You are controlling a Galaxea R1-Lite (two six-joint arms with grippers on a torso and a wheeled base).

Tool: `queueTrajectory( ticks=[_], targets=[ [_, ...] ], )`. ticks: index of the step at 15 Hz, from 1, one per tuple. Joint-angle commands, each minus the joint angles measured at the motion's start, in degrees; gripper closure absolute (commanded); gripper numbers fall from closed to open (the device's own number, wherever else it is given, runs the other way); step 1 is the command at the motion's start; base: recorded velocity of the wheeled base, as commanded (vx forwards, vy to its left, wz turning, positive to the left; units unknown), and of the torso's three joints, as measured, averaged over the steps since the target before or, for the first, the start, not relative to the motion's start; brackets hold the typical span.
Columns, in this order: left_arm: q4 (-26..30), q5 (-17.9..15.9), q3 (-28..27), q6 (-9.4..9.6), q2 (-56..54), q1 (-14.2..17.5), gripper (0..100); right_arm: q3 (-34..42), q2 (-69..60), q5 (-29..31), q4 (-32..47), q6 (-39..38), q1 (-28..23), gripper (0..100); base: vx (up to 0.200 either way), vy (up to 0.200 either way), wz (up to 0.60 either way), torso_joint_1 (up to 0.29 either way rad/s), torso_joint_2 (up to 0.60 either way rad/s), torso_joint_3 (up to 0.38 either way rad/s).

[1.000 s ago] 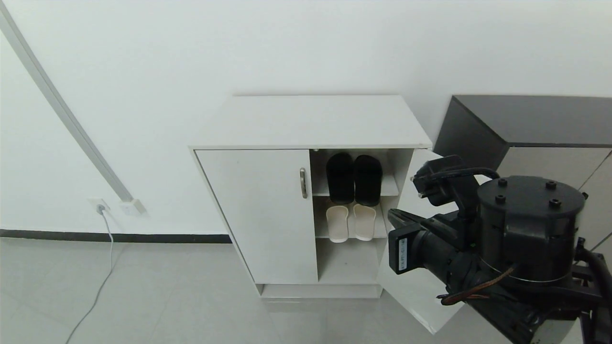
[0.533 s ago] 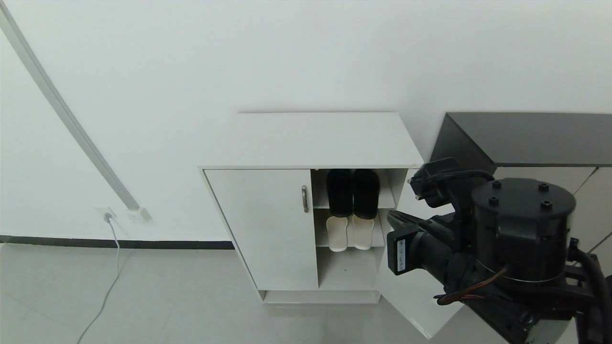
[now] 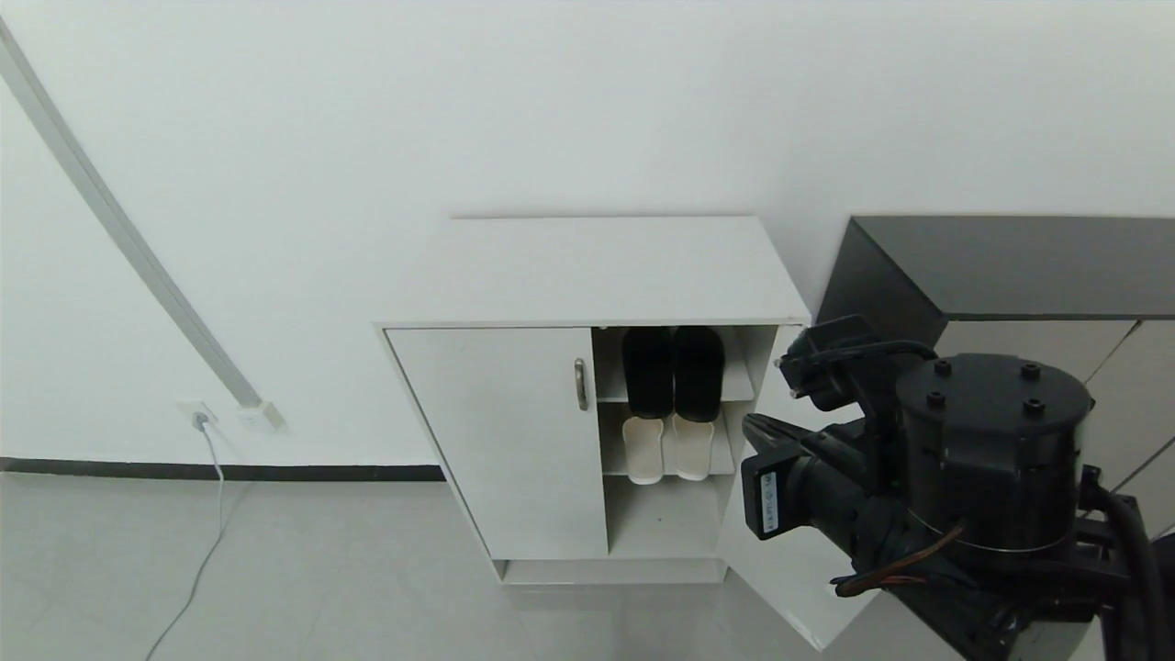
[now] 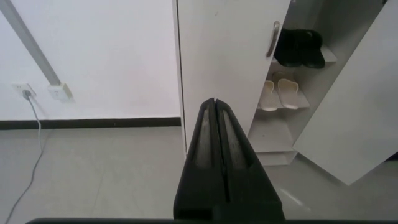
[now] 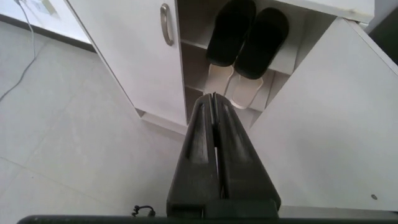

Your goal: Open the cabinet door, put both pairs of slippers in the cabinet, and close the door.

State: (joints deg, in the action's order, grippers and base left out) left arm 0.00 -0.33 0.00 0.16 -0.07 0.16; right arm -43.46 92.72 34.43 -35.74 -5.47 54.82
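Inside the white wooden cabinet [image 3: 606, 266], the flat black slippers [image 3: 675, 372] sit one shelf above the cream slippers [image 3: 668, 448]. Your right end effector [image 5: 214, 102] is pinched together, so a glancing push may skid off the open white panel door [image 3: 789, 578].

Head view: the right arm [image 3: 918, 477] covers most of the open door [image 3: 780, 569], leaving bare only its part nearest the hinge and its lower part. The far ends of the black slippers [image 3: 675, 367] are hidden under the cabinet top [image 3: 606, 266]. The cable [image 3: 197, 542] and the dark cabinet [image 3: 1010, 257] are cut off by the picture's edges. Both wrist views: the door is cut off at an edge.
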Motion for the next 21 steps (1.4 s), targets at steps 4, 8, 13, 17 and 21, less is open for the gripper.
queueTrajectory(
  ticks=[4,8,13,17,21],
  targets=[
    [0.0,0.0,0.0,0.02,0.1,0.0,100,0.0,0.1,0.0,-0.1,0.1,-0.5,100,0.000,0.000,-0.60,0.008,0.00,0.000],
    [0.0,0.0,0.0,0.02,0.1,0.0,100,-0.4,1.0,-0.1,-0.2,0.4,-3.7,100,0.000,0.000,0.00,0.000,0.00,0.000],
    [0.0,0.0,0.0,0.02,0.1,0.0,100,-5.8,6.1,-2.8,-0.6,0.5,-13.6,100,0.000,0.000,0.00,0.000,0.00,0.000],
    [0.0,-0.1,0.0,0.11,0.1,0.0,100,-10.1,9.8,-3.8,-0.6,0.5,-17.2,100,-0.100,0.000,0.00,0.000,0.00,-0.001],
    [0.0,-0.1,0.0,0.11,0.1,0.0,100,-13.8,13.4,-5.0,-0.6,0.4,-20.0,100,-0.050,0.000,0.00,-0.001,0.00,0.001]
  ],
)
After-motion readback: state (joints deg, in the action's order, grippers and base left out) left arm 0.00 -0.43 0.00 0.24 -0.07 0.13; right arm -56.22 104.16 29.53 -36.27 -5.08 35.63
